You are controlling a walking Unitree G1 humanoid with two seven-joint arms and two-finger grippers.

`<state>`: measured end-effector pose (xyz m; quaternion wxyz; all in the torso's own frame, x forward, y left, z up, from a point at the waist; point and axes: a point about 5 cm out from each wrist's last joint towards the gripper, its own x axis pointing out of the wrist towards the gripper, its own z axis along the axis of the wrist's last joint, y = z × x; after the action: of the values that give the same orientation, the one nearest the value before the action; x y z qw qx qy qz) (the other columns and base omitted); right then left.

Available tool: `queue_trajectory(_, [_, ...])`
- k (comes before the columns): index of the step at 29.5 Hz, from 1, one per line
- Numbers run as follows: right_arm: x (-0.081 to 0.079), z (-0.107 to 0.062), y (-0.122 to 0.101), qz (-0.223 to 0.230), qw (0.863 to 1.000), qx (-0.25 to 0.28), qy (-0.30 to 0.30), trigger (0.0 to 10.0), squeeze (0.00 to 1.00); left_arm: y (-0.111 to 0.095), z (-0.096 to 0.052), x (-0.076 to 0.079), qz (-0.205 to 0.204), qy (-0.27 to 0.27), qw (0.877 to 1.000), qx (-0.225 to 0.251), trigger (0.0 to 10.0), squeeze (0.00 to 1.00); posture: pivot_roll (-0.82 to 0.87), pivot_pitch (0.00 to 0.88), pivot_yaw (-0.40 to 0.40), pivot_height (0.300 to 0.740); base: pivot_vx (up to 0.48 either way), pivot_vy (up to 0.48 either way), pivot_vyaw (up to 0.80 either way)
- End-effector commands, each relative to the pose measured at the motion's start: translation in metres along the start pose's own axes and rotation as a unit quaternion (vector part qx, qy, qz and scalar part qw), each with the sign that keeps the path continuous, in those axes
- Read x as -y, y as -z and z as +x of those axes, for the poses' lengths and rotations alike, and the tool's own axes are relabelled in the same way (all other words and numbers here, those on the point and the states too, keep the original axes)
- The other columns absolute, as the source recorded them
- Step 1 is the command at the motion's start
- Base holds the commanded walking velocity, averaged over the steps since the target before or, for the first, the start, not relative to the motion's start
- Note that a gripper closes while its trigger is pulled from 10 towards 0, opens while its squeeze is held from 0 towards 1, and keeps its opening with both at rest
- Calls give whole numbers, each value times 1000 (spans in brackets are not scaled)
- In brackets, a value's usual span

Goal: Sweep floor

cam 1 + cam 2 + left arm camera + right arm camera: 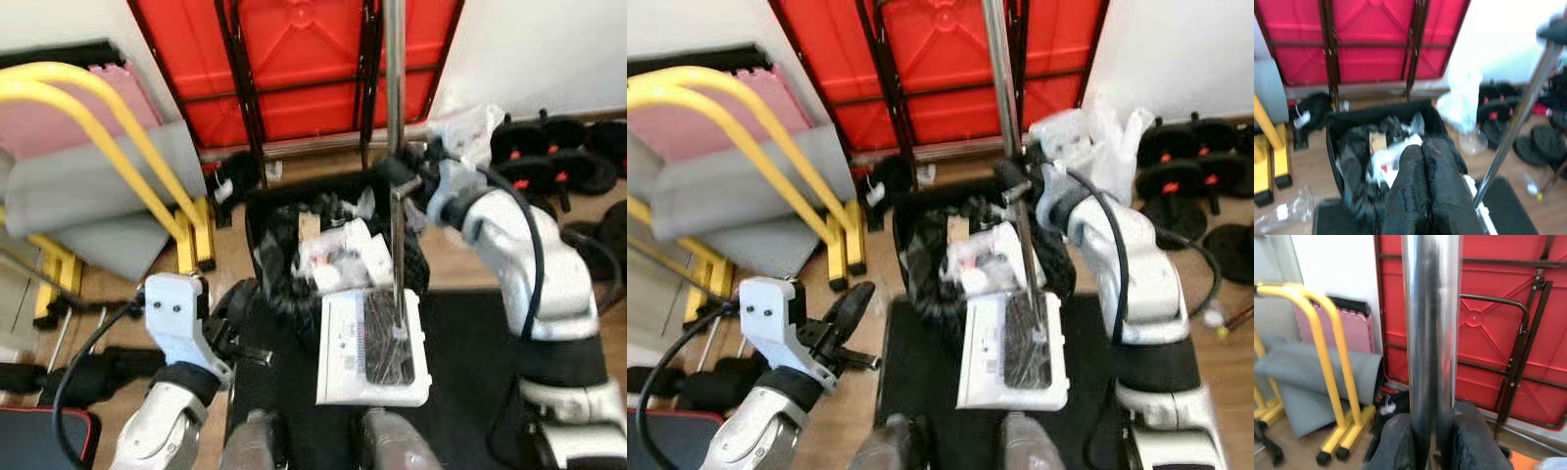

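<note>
At centre, the right gripper [1431,445] clasps a steel broom pole [395,88] standing upright over a white dustpan [338,352] on a black mat [470,372], just near of a black trash bin [269,230]. Left gripper [1422,191], fingers pressed together, hovers near-left.

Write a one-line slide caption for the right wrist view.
Right claw shut on a shiny metal pole, with a folded red table and yellow frame behind.
</note>
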<state>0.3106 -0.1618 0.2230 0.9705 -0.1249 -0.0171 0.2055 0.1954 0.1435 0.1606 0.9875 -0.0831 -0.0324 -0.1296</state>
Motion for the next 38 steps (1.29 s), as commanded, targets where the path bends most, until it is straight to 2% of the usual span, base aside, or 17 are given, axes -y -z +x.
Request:
queue_trajectory(1, [-2,-4,-1,-42,999,23,0,10000,0,7,0,-11,-9,-44,999,-6,10000,0,-173,60,-45,740,0,0,0])
queue_trajectory(3, [-1,-5,6,-32,999,13,2,10000,0,8,1,-11,-12,-47,999,-5,10000,0,-173,60,-45,740,0,0,0])
queue_trajectory(4, [-2,-8,24,-7,1000,-16,-13,10000,0,11,4,-6,-16,-45,999,-4,10000,0,-163,46,-52,740,0,0,0])
queue_trajectory(9, [-5,-10,31,7,999,-28,-27,10000,0,13,6,-3,-17,-43,999,-5,10000,0,-158,40,-57,740,0,0,0])
queue_trajectory(13, [-12,-13,37,42,998,-43,-23,10000,0,16,4,-5,-8,-43,999,-10,10000,0,-149,35,-50,735,0,0,0])
queue_trajectory(21, [-15,-16,41,51,998,-37,-6,10000,0,23,3,-8,13,-41,999,-32,10000,0,-146,33,-35,710,0,0,0])
queue_trajectory(27, [-15,-18,42,45,998,-36,-3,10000,0,25,5,-8,10,-38,999,-35,10000,0,-151,35,-21,695,0,0,0])
queue_trajectory(38, [-9,-30,53,40,997,-64,-2,10000,0,25,4,-8,19,-29,999,-40,10000,0,-147,45,-3,655,0,0,0])
